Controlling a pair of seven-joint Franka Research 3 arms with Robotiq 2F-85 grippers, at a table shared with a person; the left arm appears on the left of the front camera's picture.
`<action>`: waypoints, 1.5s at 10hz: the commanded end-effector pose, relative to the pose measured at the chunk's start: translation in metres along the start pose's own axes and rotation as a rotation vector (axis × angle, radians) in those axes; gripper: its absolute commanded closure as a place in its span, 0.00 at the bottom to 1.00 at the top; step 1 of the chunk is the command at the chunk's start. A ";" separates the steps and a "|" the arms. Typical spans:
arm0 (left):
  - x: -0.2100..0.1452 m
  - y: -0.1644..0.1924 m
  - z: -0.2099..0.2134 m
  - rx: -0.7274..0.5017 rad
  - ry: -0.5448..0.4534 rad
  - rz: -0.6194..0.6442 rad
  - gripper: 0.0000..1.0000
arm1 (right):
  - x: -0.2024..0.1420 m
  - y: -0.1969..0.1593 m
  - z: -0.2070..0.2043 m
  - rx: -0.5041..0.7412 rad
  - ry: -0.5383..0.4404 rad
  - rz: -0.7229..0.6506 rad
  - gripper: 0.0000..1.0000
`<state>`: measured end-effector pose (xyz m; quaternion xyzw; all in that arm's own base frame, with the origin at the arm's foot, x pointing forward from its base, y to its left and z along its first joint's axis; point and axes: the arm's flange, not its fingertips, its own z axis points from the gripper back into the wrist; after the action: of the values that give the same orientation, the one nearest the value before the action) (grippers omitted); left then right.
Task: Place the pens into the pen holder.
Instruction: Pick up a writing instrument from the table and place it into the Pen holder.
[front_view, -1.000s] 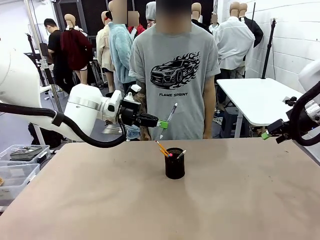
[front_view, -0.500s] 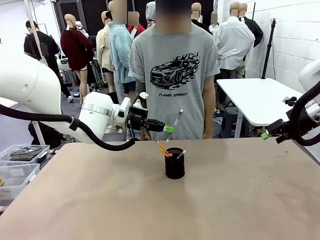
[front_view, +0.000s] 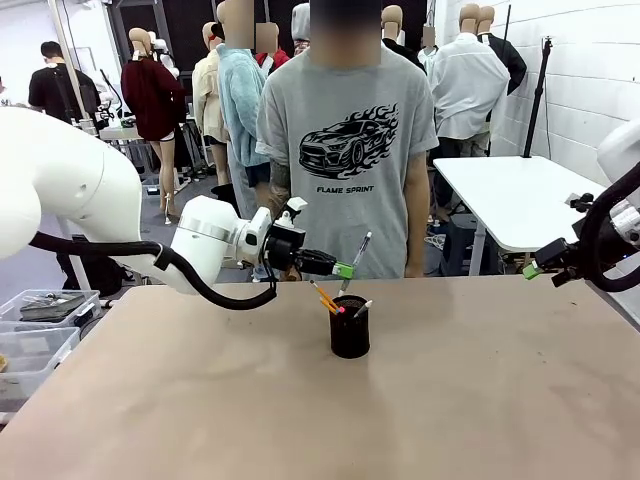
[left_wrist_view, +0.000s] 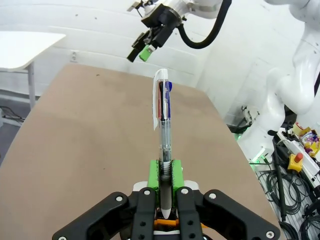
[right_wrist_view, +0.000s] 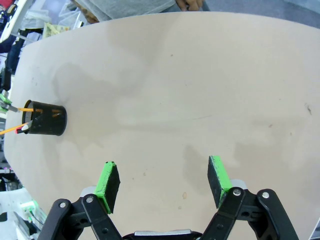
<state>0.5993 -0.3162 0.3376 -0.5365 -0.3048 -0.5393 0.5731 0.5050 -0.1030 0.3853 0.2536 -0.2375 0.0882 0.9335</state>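
Pen (front_view: 352, 262) is clamped in my left end effector (front_view: 345, 270), which has moved closer, now just above the pen holder (front_view: 350, 327) on the surface (front_view: 480, 400). Pencil (front_view: 324, 297) sits inside already. Right end effector (front_view: 531, 270) waits wide open, empty.

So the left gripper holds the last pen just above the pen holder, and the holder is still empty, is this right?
Not fully. The left gripper does hold a pen above the pen holder, but the holder is not empty: the front view shows a yellow-orange pencil and a silver-white pen already standing in it.
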 end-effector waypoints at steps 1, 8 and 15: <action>-0.005 0.010 -0.004 -0.046 0.007 -0.012 1.00 | -0.001 -0.001 0.000 -0.001 0.001 0.016 0.12; -0.032 0.024 -0.011 -0.081 0.017 -0.049 1.00 | -0.001 -0.001 0.000 -0.001 0.001 0.016 0.12; -0.034 0.025 -0.010 -0.093 0.028 -0.057 0.49 | -0.001 -0.001 0.000 -0.001 0.001 0.016 0.12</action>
<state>0.6097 -0.3221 0.2957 -0.5445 -0.2828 -0.5627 0.5540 0.5050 -0.1030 0.3853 0.2536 -0.2375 0.0882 0.9336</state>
